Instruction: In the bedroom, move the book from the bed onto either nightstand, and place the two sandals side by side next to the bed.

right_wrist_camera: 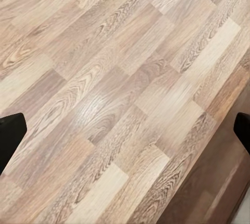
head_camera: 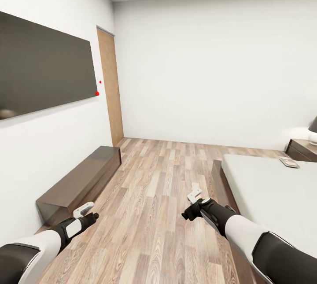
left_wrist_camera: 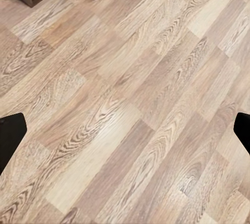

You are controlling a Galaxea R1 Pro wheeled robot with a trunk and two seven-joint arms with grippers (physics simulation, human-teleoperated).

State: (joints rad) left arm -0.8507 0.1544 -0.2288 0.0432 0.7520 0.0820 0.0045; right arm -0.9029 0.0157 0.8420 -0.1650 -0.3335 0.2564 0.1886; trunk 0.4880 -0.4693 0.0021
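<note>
Head view, bedroom: I am looking across the wood-plank floor (head_camera: 163,178), which is stretching away to a white far wall. The bed (head_camera: 273,196) is lying at my right, its off-white mattress reaching toward the far right corner. A big dark screen (head_camera: 42,66) is hanging on the left wall, with a wooden door (head_camera: 111,86) beyond it and a long dark bench cabinet (head_camera: 81,178) sitting against the wall below. One nightstand (head_camera: 303,149) is standing at the far right beside the bed, a lamp (head_camera: 313,130) resting on its top. The book (head_camera: 289,162) is lying on the mattress near its far corner, close to that nightstand. I am holding both arms out low over the floor: the left gripper (head_camera: 83,210) near the bench cabinet's near end, the right gripper (head_camera: 194,196) beside the bed's foot. In both wrist views the dark fingertips are sitting wide apart at the frame edges, gripping nothing, over bare planks.
</note>
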